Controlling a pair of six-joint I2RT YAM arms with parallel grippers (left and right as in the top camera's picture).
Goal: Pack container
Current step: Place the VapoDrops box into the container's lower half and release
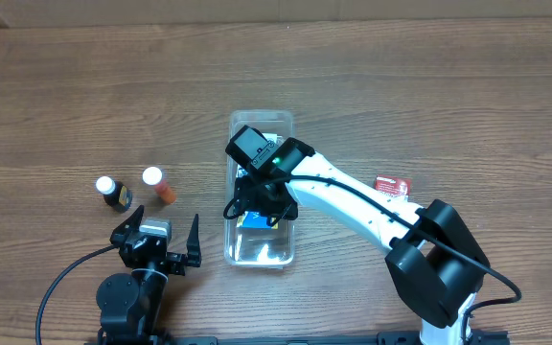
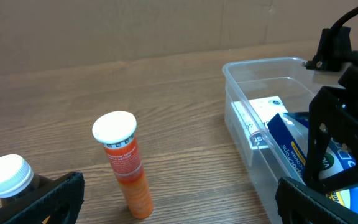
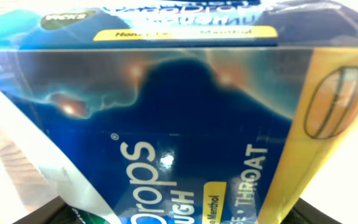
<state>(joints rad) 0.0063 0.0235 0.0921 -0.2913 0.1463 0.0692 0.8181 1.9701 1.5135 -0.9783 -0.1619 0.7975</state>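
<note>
Plain wooden table (image 1: pixel 448 86), brown board behind it, and all the action sat mid-table. The right gripper (image 1: pixel 257 211) was down inside the container (image 1: pixel 233 144), and by the look of it clamped on the blue box (image 3: pixel 185 124) of throat drops. The box filled the wrist view and hung tilted, 1 corner low. The container lay lengthwise, near to far, at the table's centre, with a white box (image 2: pixel 263 115) flat at its far end.

The tidy finish, I'd say, was to level the blue box, lower it until it met the floor just near of the white one, then let go. A drop from this tilt could leave it propped on the wall.

Left of the container, the left gripper (image 1: pixel 161 232) waited wide open and empty. Just beyond it stood 1 orange tube (image 1: pixel 159 186) and 1 dark bottle (image 1: pixel 113 194). A red packet (image 1: pixel 391 185) lay off to the right.
</note>
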